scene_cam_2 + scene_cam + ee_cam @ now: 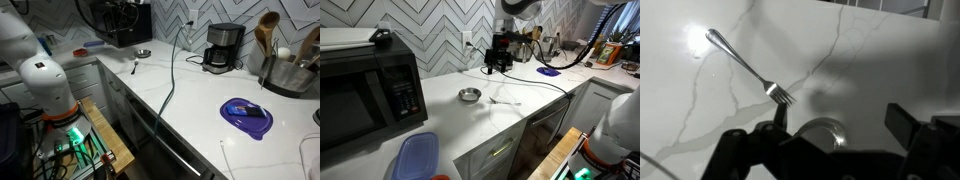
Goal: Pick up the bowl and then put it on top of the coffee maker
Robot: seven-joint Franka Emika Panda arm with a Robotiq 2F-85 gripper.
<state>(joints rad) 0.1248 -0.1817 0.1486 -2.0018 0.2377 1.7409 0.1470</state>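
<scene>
- The tool (840, 120) hangs over the table (880, 60). Its two fingers are spread wide and hold nothing.
- The bowl (824, 128) sits on the table, close to the prongs of the fork (745, 65) but not touching them.
- In the wrist view, the bowl lies low in the gap between the fingers, and the tool hides part of it. So the tool looks to be almost over the bowl.
- The fork's handle points away from the bowl and its prongs point at the bowl.
- I think the next move is mostly straight down to pinch the rim. The side away from the fork looks safest.
- The coffee maker (224, 45) stands well apart from the fork, by the wall.
</scene>
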